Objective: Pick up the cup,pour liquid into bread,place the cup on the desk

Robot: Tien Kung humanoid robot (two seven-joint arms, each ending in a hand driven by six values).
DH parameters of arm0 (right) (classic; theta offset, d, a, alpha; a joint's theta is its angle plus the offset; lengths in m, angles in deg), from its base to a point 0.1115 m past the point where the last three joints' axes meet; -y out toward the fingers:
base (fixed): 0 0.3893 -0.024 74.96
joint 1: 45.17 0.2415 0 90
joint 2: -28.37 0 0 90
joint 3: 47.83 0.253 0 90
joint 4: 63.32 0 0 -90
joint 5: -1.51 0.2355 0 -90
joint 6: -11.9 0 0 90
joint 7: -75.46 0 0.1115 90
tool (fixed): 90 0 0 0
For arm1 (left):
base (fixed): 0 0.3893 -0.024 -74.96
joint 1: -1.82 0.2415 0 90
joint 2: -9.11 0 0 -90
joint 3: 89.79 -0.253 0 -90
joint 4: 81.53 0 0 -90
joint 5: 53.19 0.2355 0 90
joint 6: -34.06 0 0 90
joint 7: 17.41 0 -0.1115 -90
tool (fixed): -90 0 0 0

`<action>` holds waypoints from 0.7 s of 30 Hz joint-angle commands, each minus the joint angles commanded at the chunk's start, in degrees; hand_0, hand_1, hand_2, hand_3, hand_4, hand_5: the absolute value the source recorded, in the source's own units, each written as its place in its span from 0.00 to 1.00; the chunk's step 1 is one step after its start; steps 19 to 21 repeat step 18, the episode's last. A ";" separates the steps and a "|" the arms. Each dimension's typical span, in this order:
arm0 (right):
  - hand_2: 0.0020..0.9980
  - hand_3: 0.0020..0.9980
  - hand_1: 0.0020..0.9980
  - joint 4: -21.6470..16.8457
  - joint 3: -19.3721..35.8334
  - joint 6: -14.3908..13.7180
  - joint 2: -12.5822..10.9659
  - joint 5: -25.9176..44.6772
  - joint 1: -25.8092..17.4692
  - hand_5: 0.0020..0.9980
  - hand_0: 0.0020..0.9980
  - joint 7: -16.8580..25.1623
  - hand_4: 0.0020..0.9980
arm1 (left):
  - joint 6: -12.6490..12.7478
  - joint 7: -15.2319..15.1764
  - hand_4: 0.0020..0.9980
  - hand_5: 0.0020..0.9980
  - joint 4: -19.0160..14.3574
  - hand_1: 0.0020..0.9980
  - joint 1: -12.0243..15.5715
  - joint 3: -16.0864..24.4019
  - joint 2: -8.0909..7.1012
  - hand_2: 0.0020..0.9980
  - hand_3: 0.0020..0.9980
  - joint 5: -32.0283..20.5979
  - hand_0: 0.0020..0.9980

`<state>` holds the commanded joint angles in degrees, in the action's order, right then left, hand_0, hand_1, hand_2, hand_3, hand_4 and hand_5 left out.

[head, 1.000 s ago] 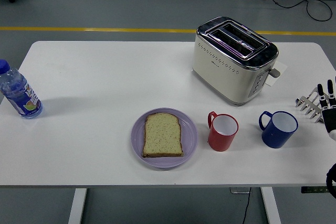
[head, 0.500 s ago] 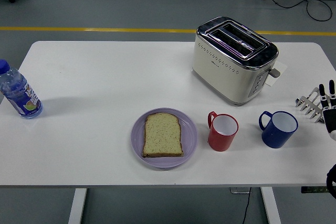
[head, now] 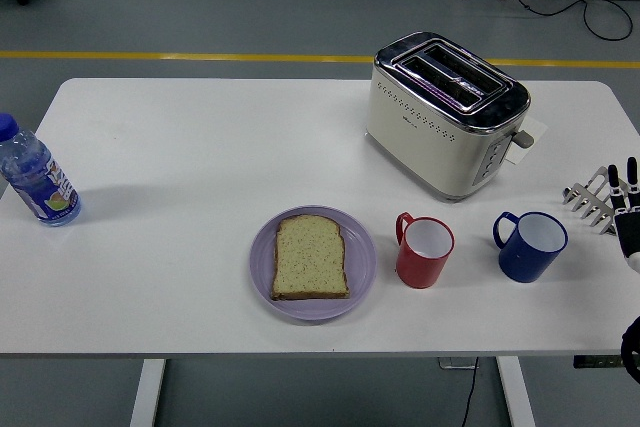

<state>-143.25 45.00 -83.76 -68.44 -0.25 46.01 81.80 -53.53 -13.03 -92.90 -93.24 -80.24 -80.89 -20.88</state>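
A slice of bread (head: pixel 310 257) lies flat on a lilac plate (head: pixel 262 269) near the table's front edge. To its right stands a red cup (head: pixel 425 251), handle to the left. Further right is a blue cup (head: pixel 531 245), handle also on its left. Both cups are upright and look empty. My right hand (head: pixel 626 209) shows only at the right edge, fingers straight and pointing up, a short way right of the blue cup and holding nothing. The left arm is out of view.
A cream and chrome toaster (head: pixel 445 113) stands behind the cups. A small metal rack (head: pixel 592 200) lies just left of my right hand. A water bottle (head: pixel 36 175) stands at the table's left edge. A person's feet show at the top.
My right hand has drifted slightly right and down, toward the picture's edge. Nothing on the table has moved.
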 joint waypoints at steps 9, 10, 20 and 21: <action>0.61 0.61 0.53 0.10 -0.19 0.19 0.05 0.44 -0.23 0.18 0.60 0.13 0.60 | -0.03 0.01 0.32 0.84 0.00 0.65 0.23 -0.30 0.00 0.66 0.55 -0.05 0.64; 0.61 0.61 0.53 0.12 -0.21 0.20 0.08 0.51 -0.24 0.18 0.60 0.13 0.60 | -0.03 0.02 0.32 0.84 0.00 0.65 0.22 -0.27 0.00 0.66 0.55 -0.06 0.64; 0.61 0.61 0.53 0.21 -0.05 0.28 0.26 0.72 -0.03 0.18 0.60 0.15 0.60 | -0.02 0.02 0.32 0.84 -0.01 0.64 -0.19 0.36 0.00 0.66 0.55 0.14 0.64; 0.61 0.61 0.53 0.21 -0.05 0.28 0.26 0.72 -0.03 0.18 0.60 0.15 0.60 | -0.02 0.02 0.32 0.84 -0.01 0.64 -0.19 0.36 0.00 0.66 0.55 0.14 0.64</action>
